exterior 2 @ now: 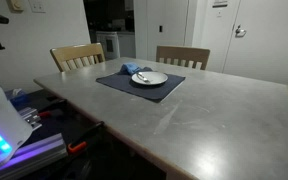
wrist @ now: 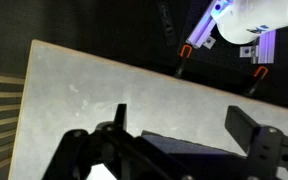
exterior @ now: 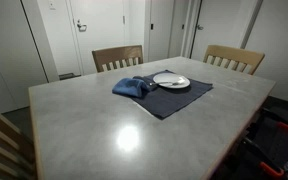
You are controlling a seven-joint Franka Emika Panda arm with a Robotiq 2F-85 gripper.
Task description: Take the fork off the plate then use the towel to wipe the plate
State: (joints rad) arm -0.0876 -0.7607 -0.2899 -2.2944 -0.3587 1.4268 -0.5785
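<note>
Gripper [wrist: 184, 128] wide open, empty; fork [exterior: 170, 83] lies on plate [exterior: 183, 83], towel [exterior: 132, 87] just beside.

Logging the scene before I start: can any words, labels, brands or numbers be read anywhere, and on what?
No legible text in any view.
Small white wall placard: too small and blurred to read.
Round white plate, blue cloth towel, dark navy mat: no markings visible.

White round plate [exterior: 182, 82], slim fork [exterior: 170, 83] lying on it, crumpled blue towel [exterior: 132, 87] just beside
</note>
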